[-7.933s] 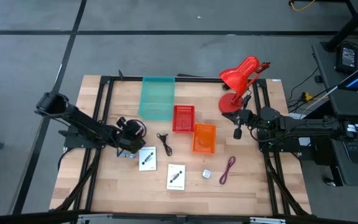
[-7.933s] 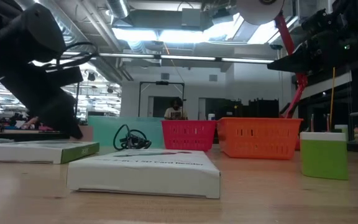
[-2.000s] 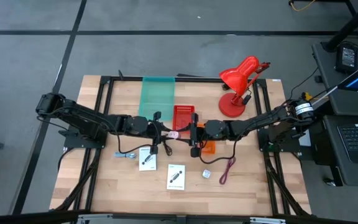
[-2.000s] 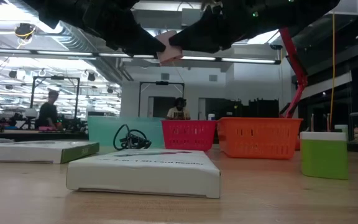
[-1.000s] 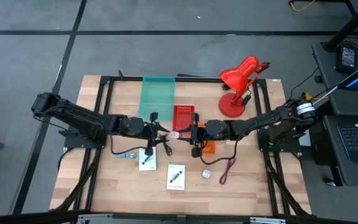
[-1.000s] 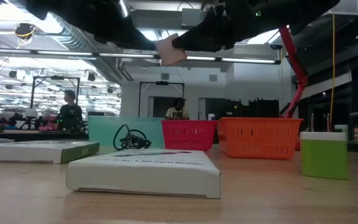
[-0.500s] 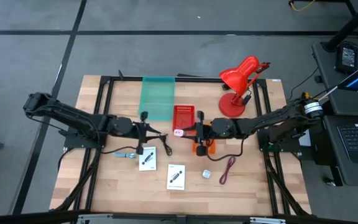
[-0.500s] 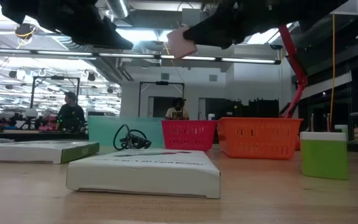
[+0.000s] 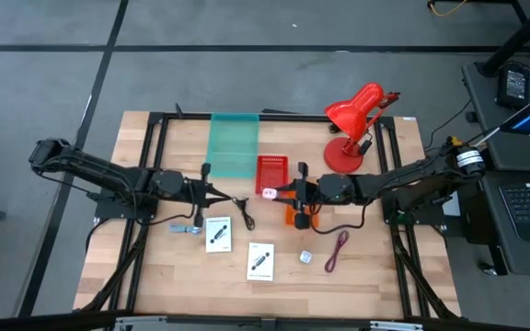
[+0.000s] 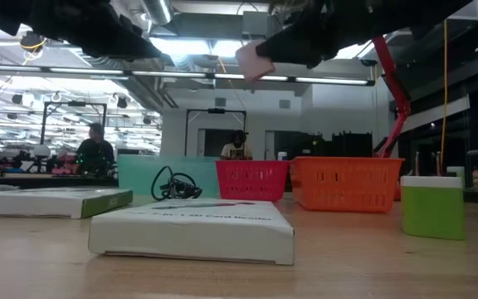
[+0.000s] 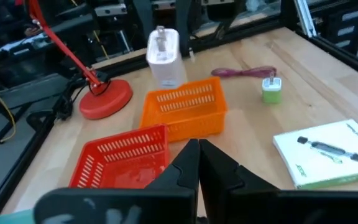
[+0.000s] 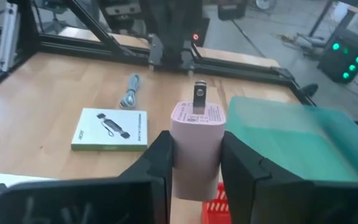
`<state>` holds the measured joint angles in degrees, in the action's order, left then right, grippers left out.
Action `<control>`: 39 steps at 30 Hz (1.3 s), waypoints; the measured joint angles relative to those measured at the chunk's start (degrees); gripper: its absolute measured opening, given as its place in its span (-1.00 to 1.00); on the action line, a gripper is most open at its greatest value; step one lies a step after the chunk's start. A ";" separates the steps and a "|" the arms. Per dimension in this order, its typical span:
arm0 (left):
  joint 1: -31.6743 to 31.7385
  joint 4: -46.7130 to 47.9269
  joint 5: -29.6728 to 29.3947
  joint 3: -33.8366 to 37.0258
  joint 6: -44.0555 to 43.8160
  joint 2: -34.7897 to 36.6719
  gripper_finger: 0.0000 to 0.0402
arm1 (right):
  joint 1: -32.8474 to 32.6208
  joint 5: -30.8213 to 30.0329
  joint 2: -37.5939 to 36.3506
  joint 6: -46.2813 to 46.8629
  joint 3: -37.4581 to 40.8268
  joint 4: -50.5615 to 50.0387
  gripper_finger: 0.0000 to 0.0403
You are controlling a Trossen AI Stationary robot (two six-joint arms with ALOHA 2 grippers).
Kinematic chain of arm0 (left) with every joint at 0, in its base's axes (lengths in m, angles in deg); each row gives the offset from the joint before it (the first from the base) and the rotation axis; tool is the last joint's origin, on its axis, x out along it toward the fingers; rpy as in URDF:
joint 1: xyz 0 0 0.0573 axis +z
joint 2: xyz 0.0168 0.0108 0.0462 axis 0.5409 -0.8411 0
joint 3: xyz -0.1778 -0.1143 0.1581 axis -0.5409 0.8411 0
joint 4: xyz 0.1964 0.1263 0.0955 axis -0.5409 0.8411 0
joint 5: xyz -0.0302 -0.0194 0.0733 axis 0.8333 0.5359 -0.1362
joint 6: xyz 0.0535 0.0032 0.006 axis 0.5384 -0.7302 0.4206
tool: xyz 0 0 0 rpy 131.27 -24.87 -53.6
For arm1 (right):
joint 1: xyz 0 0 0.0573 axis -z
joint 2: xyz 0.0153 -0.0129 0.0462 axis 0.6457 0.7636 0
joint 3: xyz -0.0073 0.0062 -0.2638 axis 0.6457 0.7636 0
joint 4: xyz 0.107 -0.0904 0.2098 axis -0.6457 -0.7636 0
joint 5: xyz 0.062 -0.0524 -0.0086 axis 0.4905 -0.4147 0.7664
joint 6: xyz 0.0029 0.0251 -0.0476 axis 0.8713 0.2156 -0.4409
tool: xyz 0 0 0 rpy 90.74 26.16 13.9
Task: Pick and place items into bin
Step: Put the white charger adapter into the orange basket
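the pink charger block [image 12: 195,148] looks like a light, rigid little plastic brick with smooth sides, so i'd guess it could slip if pinched loosely; its flat faces are the sensible place to grip, leaving the metal prongs alone. that's how the right gripper [image 12: 195,163] has it: fingers clamped on either side of the body, prongs pointing out past the fingertips. it hangs in the air near the middle of the table, over the near edge of the red basket [image 9: 270,175], with the orange basket [image 9: 303,208] just to its right. the right arm reaches in nearly flat from the right side, stretched long and low.

the left gripper [image 9: 212,190] sits a little off to the left of the red basket, fingers pressed together on nothing. its arm is also stretched out from the left. the black cable [image 9: 243,209], both white cards and the dark red cable [image 9: 337,250] lie on the near half of the wood.
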<state>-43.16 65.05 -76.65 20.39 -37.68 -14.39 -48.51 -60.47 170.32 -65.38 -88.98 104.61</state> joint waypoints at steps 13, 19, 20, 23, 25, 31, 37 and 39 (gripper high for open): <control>1.94 -0.32 3.75 0.00 4.44 0.25 -0.99 | -0.17 -4.80 -0.16 3.62 5.37 4.78 -0.61; 4.09 -0.73 3.76 -0.02 3.59 0.32 -0.99 | 0.12 -5.98 -5.59 12.27 8.93 2.33 -0.61; 4.35 -0.68 3.79 -0.02 3.57 0.32 -0.99 | -0.18 -7.51 -6.61 14.07 9.36 0.52 -0.61; 4.93 -0.70 3.72 -0.02 3.57 0.32 -0.99 | -1.69 -12.02 -9.27 19.23 9.55 -6.10 -0.61; 5.01 -0.70 3.52 -0.02 3.56 0.32 -0.98 | -2.64 -13.28 -10.25 22.15 9.60 -9.23 -0.61; 4.96 -0.86 2.23 -0.02 3.59 0.32 -0.97 | -4.78 -13.60 -10.45 30.12 9.57 -11.34 -0.61; 4.96 -1.05 2.23 -0.04 3.58 0.33 -0.98 | -5.55 -13.74 -8.43 37.09 9.57 -15.09 -0.61; 4.96 -1.06 2.23 -0.06 3.57 0.32 -0.97 | -5.55 -13.76 -7.78 37.75 9.57 -15.56 -0.61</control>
<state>-38.20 63.99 -74.42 20.33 -34.10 -14.07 -54.06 -74.23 162.54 -27.62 -79.40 89.05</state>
